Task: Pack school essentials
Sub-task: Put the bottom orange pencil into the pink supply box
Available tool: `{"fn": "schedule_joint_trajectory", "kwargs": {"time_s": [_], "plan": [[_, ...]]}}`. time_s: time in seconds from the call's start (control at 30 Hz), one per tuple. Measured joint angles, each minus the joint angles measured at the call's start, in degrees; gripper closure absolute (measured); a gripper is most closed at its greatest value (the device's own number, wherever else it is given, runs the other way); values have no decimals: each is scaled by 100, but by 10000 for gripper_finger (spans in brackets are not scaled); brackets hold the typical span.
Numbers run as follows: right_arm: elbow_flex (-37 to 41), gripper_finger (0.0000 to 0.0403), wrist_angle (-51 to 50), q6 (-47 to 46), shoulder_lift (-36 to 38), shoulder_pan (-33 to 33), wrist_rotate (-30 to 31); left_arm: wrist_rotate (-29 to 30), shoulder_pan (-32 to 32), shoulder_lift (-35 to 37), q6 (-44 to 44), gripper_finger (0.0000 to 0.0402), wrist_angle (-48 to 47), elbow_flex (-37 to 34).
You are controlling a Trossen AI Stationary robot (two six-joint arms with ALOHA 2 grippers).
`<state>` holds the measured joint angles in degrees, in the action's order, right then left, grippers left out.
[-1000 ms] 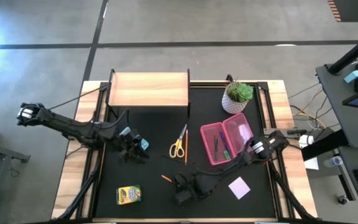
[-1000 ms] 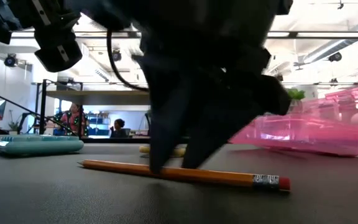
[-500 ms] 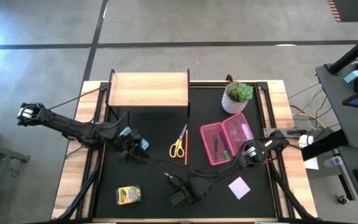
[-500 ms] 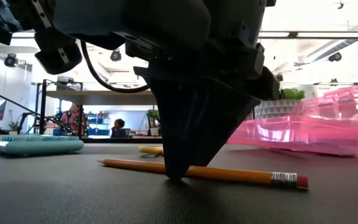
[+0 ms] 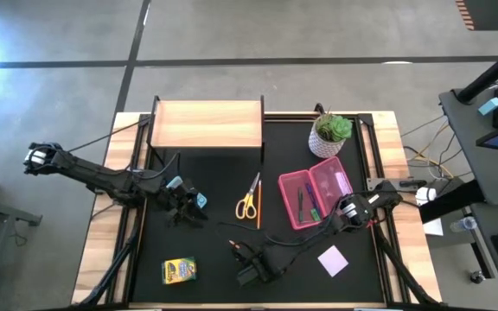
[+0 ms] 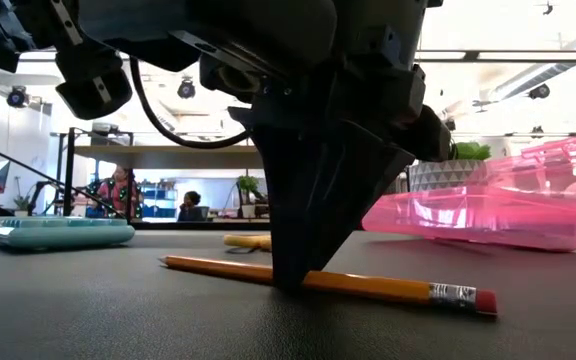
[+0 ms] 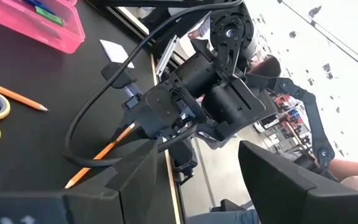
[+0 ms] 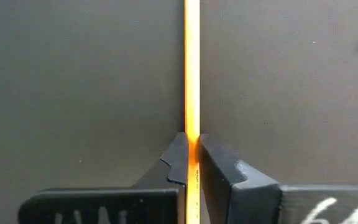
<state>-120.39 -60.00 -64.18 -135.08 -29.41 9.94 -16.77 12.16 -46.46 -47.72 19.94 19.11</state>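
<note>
Pencil (image 6: 328, 282), orange with a pink eraser end, lies flat on the black worktop (image 5: 214, 199), well to the left of the pink case (image 5: 314, 197). Farther left of the case, the left gripper (image 5: 182, 206) hovers with jaws apart, holding nothing. The right gripper (image 8: 192, 163) has its jaws pinched tight on the pencil's shaft.

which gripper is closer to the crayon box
Right. The right gripper, shut on the orange pencil, sits to the right of the crayon box; the left gripper hovers farther up the mat.
</note>
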Motion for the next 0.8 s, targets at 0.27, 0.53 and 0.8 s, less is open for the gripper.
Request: {"fn": "schedule_joint_trajectory", "kwargs": {"time_s": [0.27,0.53,0.8], "plan": [[11,389,-13,125,385,5,70,15,-4,0,-10,191,4,0],[16,390,-324,-53,685,82,369,15,-4,0,-4,191,8,0],[28,390,-1719,-892,947,106,500,13,-4,0,-7,191,10,2]]}}
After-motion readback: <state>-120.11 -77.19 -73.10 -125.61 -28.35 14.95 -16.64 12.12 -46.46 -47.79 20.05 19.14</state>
